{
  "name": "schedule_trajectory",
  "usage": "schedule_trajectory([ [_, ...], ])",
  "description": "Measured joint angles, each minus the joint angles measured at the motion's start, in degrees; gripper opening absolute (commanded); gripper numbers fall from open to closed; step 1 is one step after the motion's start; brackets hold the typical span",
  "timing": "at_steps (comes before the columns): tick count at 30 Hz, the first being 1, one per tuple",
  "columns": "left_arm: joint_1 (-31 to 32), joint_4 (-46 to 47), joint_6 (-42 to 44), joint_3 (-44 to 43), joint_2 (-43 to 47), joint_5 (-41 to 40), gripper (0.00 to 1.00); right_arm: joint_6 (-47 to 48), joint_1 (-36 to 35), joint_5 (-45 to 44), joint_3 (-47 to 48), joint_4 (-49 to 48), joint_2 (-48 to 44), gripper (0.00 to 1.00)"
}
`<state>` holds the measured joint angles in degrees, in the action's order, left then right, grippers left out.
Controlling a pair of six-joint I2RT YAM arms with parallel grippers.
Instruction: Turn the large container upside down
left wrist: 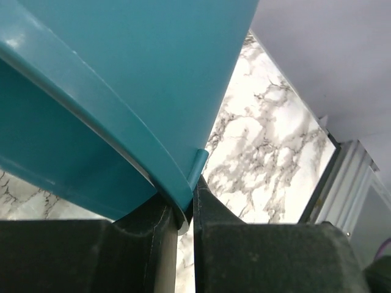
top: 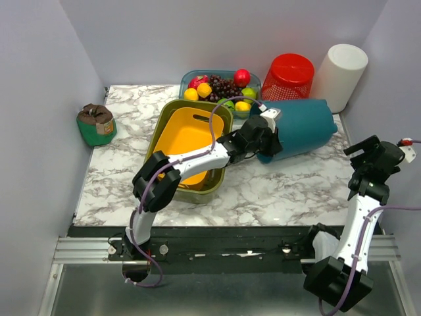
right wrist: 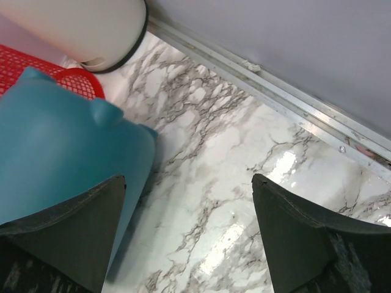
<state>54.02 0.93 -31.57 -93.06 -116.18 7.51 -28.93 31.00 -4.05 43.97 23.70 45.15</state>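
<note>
Two hands, grasp step: the left hand (left wrist: pixel 184 210) is clenched on the rim of the large container (top: pixel 304 127), which lies on its side on the worktop (top: pixel 263 192), the right hand (right wrist: pixel 189 235) hangs released beyond its base; next, probably, lift and roll it mouth-down.

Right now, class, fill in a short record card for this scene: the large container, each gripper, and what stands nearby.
Container: large teal plastic container, lying on its side on the marble table, not yet upside down
Left arm: left gripper shut on the container's rim
Right arm: right gripper open, holding nothing, beside the container's base
Nearby: red mesh basket, white cylinder, olive-green tub with yellow insert
</note>
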Motion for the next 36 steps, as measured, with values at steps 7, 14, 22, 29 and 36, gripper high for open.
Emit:
schedule_trajectory([
  [7,-1.3,5.9,0.2,9.2,5.8,8.5,0.0,0.6,2.1,4.1,0.5,-0.5,3.0,0.97],
  [14,-1.0,5.3,0.3,22.9,18.9,14.8,0.0,0.4,2.9,16.5,2.0,-3.3,5.7,1.0],
  [22,-0.3,4.5,-0.2,32.8,27.0,15.6,0.0,-2.7,3.2,27.6,-2.5,-7.6,6.6,1.0],
  [29,0.5,6.6,-0.6,37.2,29.7,14.8,0.0,-5.9,3.2,32.6,-10.3,-11.0,3.9,1.0],
  [36,2.1,10.7,-1.5,40.7,29.7,14.4,0.0,-8.2,3.3,33.2,-12.6,-14.3,2.2,1.0],
])
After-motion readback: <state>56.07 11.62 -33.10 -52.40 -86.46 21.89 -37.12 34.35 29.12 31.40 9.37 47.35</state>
